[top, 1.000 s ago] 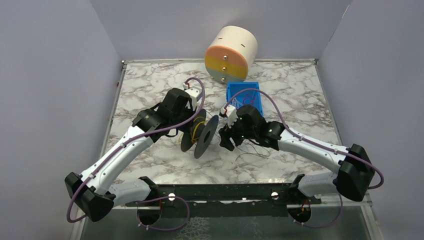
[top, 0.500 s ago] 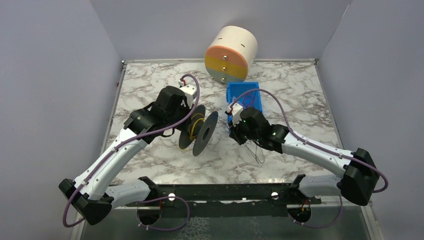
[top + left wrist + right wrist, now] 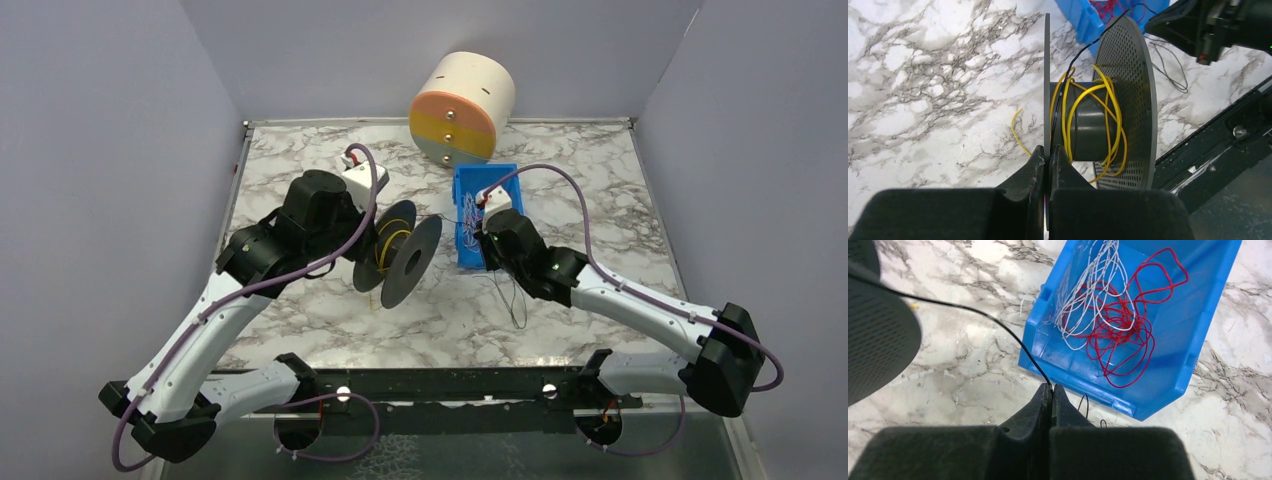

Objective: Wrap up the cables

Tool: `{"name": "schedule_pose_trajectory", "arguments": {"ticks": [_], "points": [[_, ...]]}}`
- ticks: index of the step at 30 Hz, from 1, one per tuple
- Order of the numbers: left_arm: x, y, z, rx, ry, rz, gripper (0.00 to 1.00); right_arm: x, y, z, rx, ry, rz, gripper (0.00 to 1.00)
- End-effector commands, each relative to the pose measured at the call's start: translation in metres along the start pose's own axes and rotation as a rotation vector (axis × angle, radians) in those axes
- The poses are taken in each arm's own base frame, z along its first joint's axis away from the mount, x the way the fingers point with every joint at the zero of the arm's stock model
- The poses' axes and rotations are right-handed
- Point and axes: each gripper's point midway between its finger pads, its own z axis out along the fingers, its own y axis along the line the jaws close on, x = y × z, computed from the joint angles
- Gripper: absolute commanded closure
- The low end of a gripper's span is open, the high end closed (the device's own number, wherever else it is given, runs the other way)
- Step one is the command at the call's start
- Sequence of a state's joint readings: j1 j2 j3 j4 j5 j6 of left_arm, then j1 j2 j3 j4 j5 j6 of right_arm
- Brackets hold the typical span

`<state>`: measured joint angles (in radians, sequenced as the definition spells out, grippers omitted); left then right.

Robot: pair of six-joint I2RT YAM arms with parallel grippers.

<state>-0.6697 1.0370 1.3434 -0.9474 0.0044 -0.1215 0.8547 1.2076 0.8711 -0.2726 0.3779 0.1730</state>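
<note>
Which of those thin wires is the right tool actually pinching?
The black wire, stretched from the right tool to the spool. Red wires and white wires lie loose in the blue bin; yellow wire is wound on the spool.

Marbled counter (image 3: 600,190), white with grey veins. Open blue bin (image 3: 1182,335) toward the back, right of centre. Behind it, at the back edge, a cream cylinder (image 3: 462,108) lies on its side, its round face banded orange, yellow and grey-blue. Grey reel (image 3: 413,262) mid-counter, flanges roughly upright, one perforated. Black rail (image 3: 450,385) along the near edge.
</note>
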Motion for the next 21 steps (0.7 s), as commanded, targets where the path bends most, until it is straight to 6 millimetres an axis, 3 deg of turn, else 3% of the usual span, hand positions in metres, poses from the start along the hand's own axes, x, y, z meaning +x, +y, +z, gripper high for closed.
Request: {"name": "schedule_pose_trajectory", "arguments": {"ticks": [1,6,16,21], "points": [[-0.03,-0.016,-0.03,0.084,-0.141,0.028,1.0,-0.02,-0.014,0.005,0.087,-0.043,0.076,0.99],[-0.032,-0.025,-0.04,0.14,-0.162,0.028,1.0,-0.021,-0.014,0.01,0.073,-0.049,0.094,0.99],[-0.06,-0.026,-0.044,0.134,-0.31,-0.073,1.0,0.015,0.024,0.022,-0.128,-0.002,0.131,0.99],[-0.072,-0.028,-0.047,0.142,-0.357,-0.094,1.0,0.019,0.048,0.019,-0.27,-0.026,0.137,0.99]]}}
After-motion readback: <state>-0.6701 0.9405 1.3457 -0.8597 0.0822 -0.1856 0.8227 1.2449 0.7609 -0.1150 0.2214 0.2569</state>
